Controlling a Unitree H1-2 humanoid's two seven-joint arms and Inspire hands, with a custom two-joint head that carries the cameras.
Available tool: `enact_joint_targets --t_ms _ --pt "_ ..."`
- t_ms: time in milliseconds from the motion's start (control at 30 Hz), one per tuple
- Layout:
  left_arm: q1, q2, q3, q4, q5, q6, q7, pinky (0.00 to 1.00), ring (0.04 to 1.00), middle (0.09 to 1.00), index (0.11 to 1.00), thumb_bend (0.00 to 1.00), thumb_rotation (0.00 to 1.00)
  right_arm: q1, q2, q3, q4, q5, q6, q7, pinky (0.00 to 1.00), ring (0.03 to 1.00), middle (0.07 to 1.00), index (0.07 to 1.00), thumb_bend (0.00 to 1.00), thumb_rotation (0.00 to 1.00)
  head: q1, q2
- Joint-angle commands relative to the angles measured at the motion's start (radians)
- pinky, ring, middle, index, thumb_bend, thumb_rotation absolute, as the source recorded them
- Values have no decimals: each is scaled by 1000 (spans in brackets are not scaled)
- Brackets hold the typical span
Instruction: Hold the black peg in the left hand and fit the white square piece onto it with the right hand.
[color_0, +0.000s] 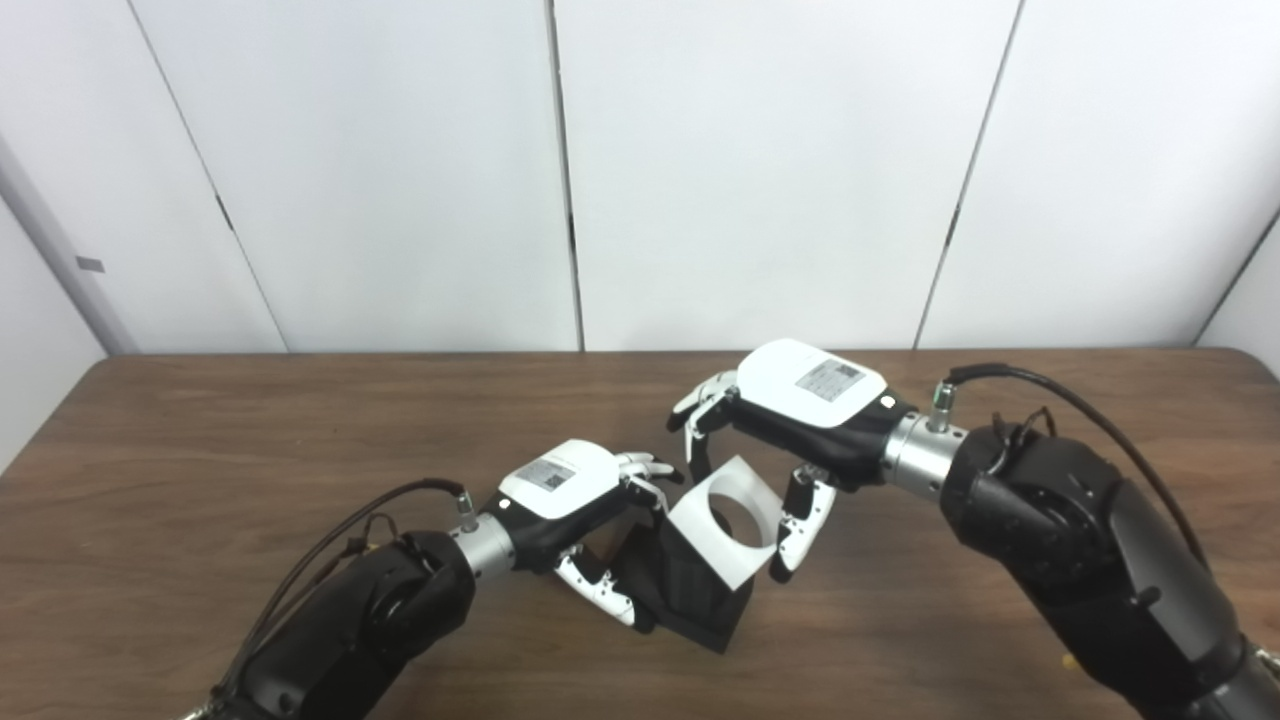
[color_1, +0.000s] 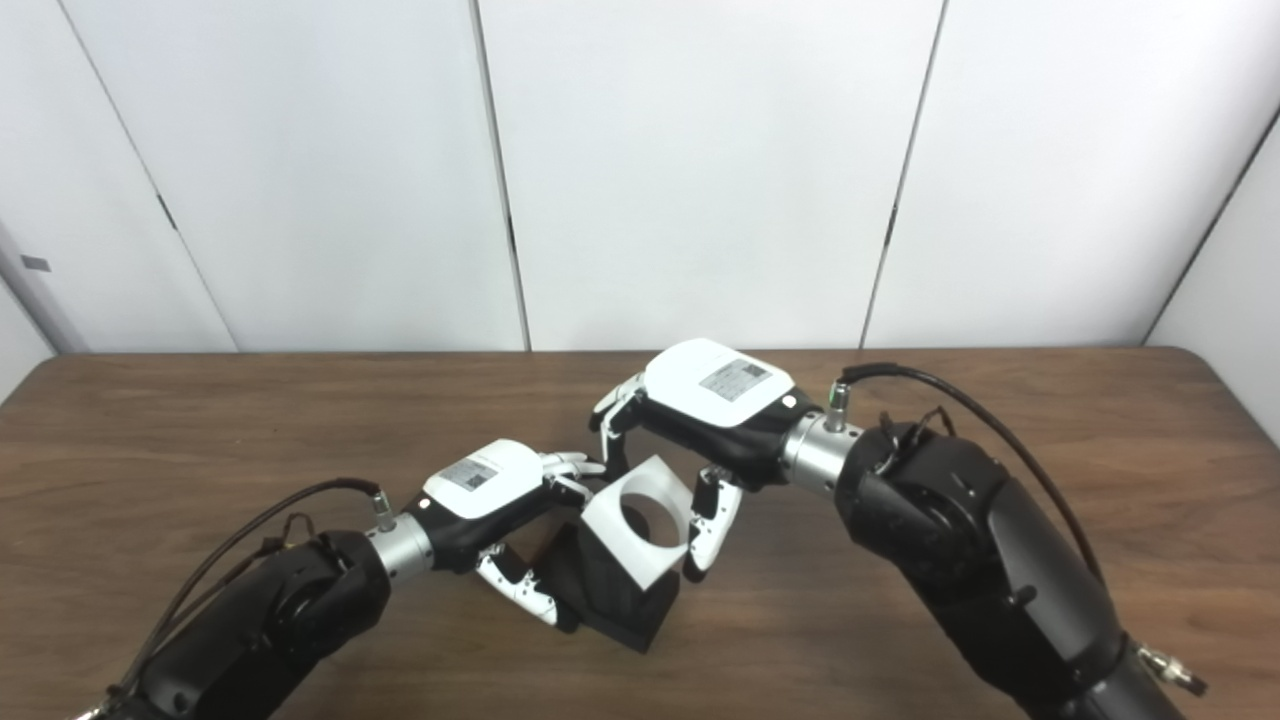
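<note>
Left hand (color_0: 565, 500) clamps black peg (color_0: 690, 590); right hand (color_0: 800, 420) pinches white square piece (color_0: 722, 520) at peg's 1 o'clock end, not yet seated; axis tilted toward 1 o'clock.

Two head cameras side by side, looking down and forward over the counter (color_0: 200, 430), close in, both sharing counter, arms, white wall (color_1: 700, 150).

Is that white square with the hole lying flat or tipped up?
Tipped up. The white square piece is held tilted at the black peg's end, its round hole facing the camera, with the right hand around its edges.
</note>
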Motion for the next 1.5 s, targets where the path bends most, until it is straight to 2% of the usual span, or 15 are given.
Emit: enact_joint_targets --t_ms 0,500,767,1167,1467 --pt "37 10 -51 22 77 29 -90 844 927 903 489 522 74 -30 10 -8 -17 0 -18 -19 695 820 790 478 519 138 2 1" --pt "36 2 -57 28 78 20 -78 843 928 900 488 522 75 -18 40 -5 8 -8 0 -10 698 827 801 478 519 137 3 0" --pt "38 1 -57 31 80 9 -65 840 923 897 488 522 75 -17 48 -4 42 -12 -18 -32 695 819 795 478 520 137 6 2" --pt "40 -2 -62 25 81 28 -85 849 926 907 488 522 76 -26 85 -2 97 -14 -16 -57 704 810 788 479 519 136 8 3" --pt "37 0 -64 25 77 19 -87 844 919 913 488 522 75 -32 116 12 109 -21 -7 -52 700 815 787 479 518 138 7 6"
